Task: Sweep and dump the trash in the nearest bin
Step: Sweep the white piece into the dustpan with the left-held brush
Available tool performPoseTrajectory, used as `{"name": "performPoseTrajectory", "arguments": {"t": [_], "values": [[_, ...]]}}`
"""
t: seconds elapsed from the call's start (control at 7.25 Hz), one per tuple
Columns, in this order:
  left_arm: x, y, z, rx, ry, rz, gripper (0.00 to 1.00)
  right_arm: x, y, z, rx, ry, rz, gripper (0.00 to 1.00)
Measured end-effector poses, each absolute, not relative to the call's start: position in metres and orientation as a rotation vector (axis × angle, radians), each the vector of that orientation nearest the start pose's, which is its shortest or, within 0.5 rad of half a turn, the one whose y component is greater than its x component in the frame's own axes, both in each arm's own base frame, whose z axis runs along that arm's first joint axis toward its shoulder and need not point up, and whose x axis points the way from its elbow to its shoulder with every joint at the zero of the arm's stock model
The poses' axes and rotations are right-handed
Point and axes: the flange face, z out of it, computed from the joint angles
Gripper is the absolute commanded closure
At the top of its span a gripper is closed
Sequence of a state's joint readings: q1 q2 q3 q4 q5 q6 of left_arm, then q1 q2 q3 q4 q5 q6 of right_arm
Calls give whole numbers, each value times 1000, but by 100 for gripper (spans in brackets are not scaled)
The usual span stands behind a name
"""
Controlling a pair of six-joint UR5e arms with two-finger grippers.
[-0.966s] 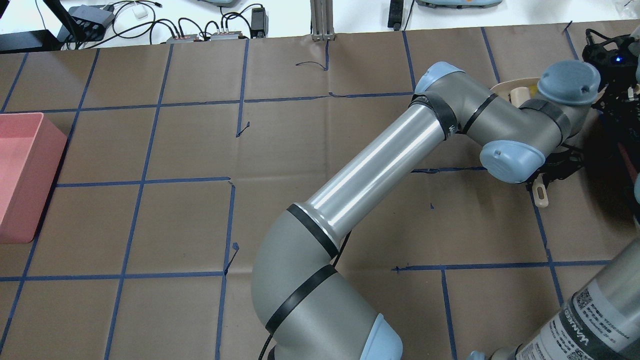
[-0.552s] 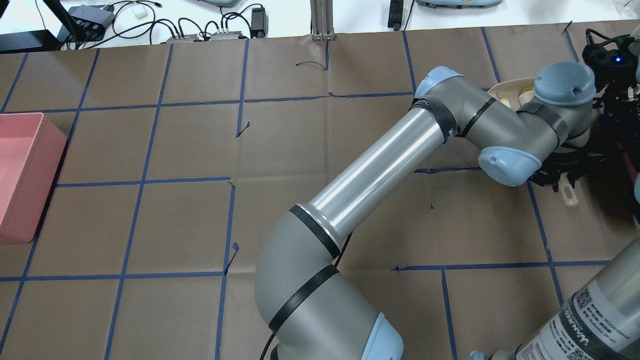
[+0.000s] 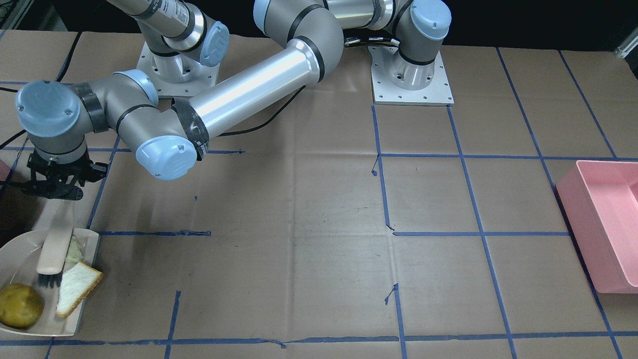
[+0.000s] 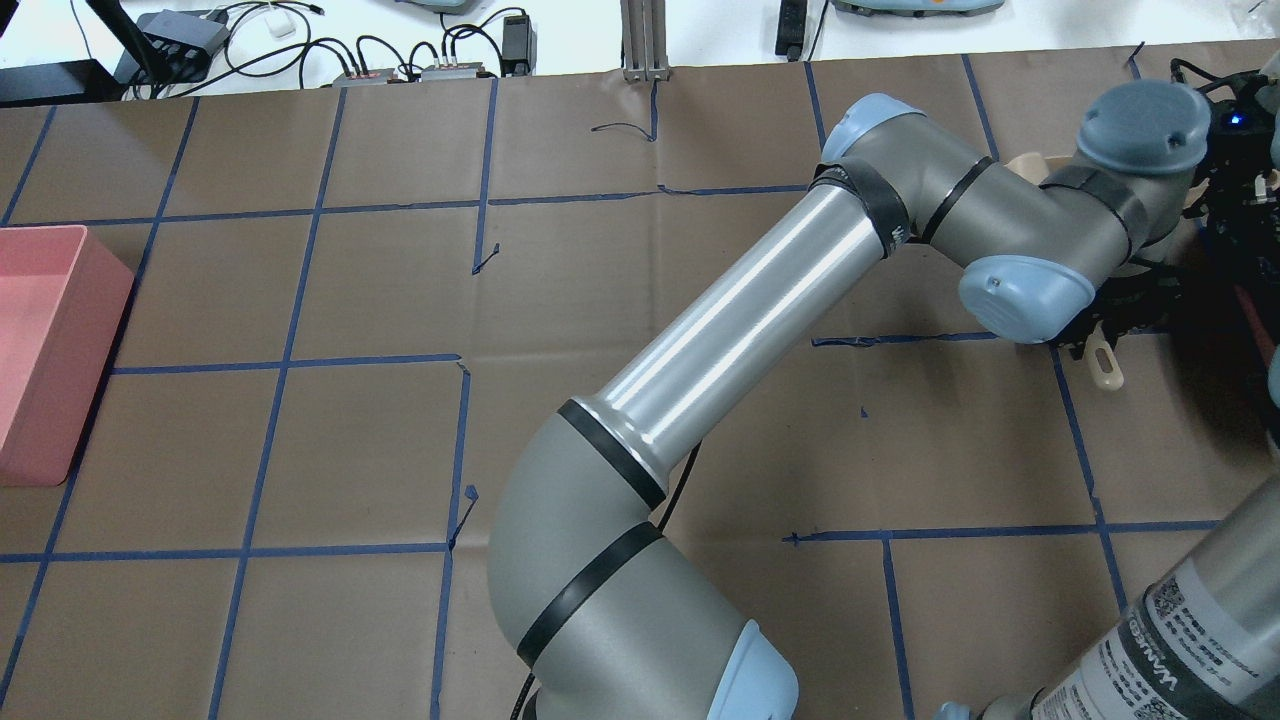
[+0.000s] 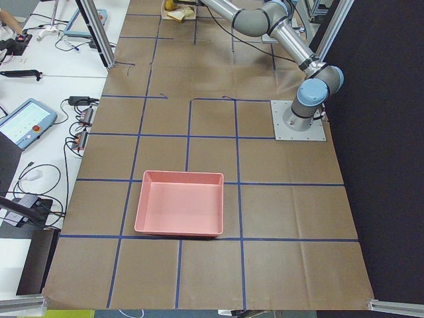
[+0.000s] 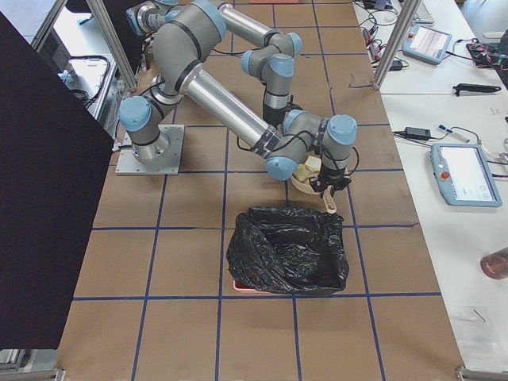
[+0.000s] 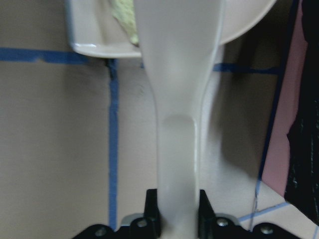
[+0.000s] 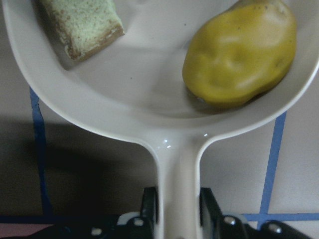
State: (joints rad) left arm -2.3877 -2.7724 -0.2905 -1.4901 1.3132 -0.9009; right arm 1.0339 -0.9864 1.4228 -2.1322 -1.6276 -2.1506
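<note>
Brown paper and blue tape squares, and all the action is crammed into one corner of the table (image 3: 309, 209). The left gripper (image 3: 52, 189) is clamped tight on the brush (image 3: 54, 247) handle after a long reach across, bristles down inside the dustpan (image 3: 15, 252). That leaves the open lip unblocked.

The right gripper (image 8: 177, 211) pinches the dustpan handle between its fingers, and holds it up off the paper.

And the trash:
- The potato (image 3: 20, 305) sits deep in the bowl, near the handle.
- The second slice (image 3: 75, 252) is tucked just beside the brush head.
- The white slice (image 3: 76, 289) lies at the open lip, one corner poking past it. That's the risky one if the pan tips forward.

Now the room. The bin (image 6: 242, 286), draped in a black bag (image 6: 286, 250), sits just beside the pan with the bag mouth gaping. It's a short trip but a tight one. The left wrist hangs close to the bag's rim, the table edge is near, and the brush likely has to clear out before any tilt. Plenty of open paper runs toward the pink tub (image 3: 580, 239), which is well apart and not the nearest drop.
</note>
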Motion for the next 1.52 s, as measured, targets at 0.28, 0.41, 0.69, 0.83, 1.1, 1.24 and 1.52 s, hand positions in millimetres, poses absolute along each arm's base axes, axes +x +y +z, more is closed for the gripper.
{"name": "performPoseTrajectory", "arguments": {"t": [0.28,0.41,0.69,0.83,1.1,1.24,1.52], "values": [[-749,-511,254,-85,3273,69,100,-249,-668,265,-2361,2270,45,100],[-743,-515,249,-44,3225,84,100,-249,-668,265,-2361,2270,44,100],[-743,-521,233,-28,3214,164,96,-249,-668,263,-2359,2267,44,100],[-745,-522,225,-43,3224,211,86,-248,-667,262,-2356,2265,45,100],[-746,-523,223,-55,3234,228,76,-248,-667,261,-2351,2262,47,100],[-746,-523,223,-55,3235,226,75,-248,-667,261,-2349,2261,47,100],[-746,-524,220,-56,3233,227,56,-248,-666,261,-2347,2261,48,100]]}}
